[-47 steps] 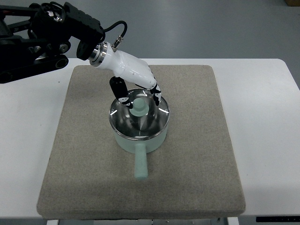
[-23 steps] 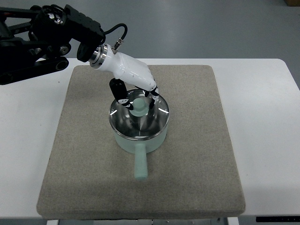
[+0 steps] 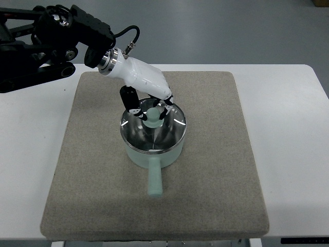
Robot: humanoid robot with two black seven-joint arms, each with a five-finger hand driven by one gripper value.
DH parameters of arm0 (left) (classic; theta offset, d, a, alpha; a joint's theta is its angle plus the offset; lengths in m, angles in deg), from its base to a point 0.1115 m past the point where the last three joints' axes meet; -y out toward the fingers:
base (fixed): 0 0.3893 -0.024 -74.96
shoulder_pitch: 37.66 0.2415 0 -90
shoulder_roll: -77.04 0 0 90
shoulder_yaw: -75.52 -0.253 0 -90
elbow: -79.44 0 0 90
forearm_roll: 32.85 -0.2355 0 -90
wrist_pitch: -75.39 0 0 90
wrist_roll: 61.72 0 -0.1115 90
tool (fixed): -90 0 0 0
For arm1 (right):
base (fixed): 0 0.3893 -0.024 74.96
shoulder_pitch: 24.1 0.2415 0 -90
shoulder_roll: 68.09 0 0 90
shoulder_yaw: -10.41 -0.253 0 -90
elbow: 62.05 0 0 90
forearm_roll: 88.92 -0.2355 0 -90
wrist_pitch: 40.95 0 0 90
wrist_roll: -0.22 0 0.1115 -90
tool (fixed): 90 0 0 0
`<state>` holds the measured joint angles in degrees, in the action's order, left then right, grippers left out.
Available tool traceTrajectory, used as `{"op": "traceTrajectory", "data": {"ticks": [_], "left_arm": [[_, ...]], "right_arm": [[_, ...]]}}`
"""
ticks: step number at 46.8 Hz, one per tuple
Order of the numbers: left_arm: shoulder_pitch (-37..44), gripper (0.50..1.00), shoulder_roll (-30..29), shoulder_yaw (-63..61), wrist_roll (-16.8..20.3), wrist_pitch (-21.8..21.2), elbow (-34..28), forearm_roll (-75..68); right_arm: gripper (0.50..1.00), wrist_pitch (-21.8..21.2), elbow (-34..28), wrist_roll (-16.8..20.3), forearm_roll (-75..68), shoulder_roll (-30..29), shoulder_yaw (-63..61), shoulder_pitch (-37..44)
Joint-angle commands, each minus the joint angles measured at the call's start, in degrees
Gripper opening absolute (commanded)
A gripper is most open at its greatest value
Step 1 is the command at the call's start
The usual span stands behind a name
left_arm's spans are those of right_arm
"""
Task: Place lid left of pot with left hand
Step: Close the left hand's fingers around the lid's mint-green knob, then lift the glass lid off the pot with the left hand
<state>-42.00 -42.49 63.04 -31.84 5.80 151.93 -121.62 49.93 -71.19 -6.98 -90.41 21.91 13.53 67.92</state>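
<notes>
Left hand (image 3: 149, 100) fingers pinch lid (image 3: 152, 128) knob, lid seated on pot (image 3: 153, 149) at mat (image 3: 216, 180) centre — lift vertically, firm grip, then carry toward mat's left edge.

Left hand (image 3: 146, 87) fingers (image 3: 132, 102) around lid (image 3: 152, 129) knob (image 3: 153, 117), on pot (image 3: 152, 153).

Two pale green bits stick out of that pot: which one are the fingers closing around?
The round knob atop the lid, with the left hand at it. The long handle juts toward the mat's near edge, untouched.
</notes>
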Motion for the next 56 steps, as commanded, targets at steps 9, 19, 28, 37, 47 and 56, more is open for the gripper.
{"op": "traceTrajectory", "data": {"ticks": [9, 19, 28, 37, 47, 56], "left_arm": [[0.0, 0.5, -0.2, 0.3, 0.1, 0.6, -0.2, 0.3], [-0.3, 0.5, -0.4, 1.4, 0.0, 0.2, -0.4, 0.7], [-0.5, 0.5, -0.7, 2.4, 0.0, 0.2, -0.4, 0.9], [-0.8, 0.5, -0.8, 2.7, 0.0, 0.2, -0.5, 1.0], [-0.8, 0.5, -1.1, 4.0, -0.1, 0.7, -1.3, 0.0], [-0.4, 0.5, -3.9, 3.6, -0.1, 0.7, -3.9, -0.1]], "right_arm": [[0.924, 0.0, 0.0, 0.0, 0.0, 0.0, 0.0, 0.1], [0.924, 0.0, 0.0, 0.0, 0.0, 0.0, 0.0, 0.1], [0.924, 0.0, 0.0, 0.0, 0.0, 0.0, 0.0, 0.0], [0.924, 0.0, 0.0, 0.0, 0.0, 0.0, 0.0, 0.0], [0.924, 0.0, 0.0, 0.0, 0.0, 0.0, 0.0, 0.0], [0.924, 0.0, 0.0, 0.0, -0.1, 0.0, 0.0, 0.1]]}}
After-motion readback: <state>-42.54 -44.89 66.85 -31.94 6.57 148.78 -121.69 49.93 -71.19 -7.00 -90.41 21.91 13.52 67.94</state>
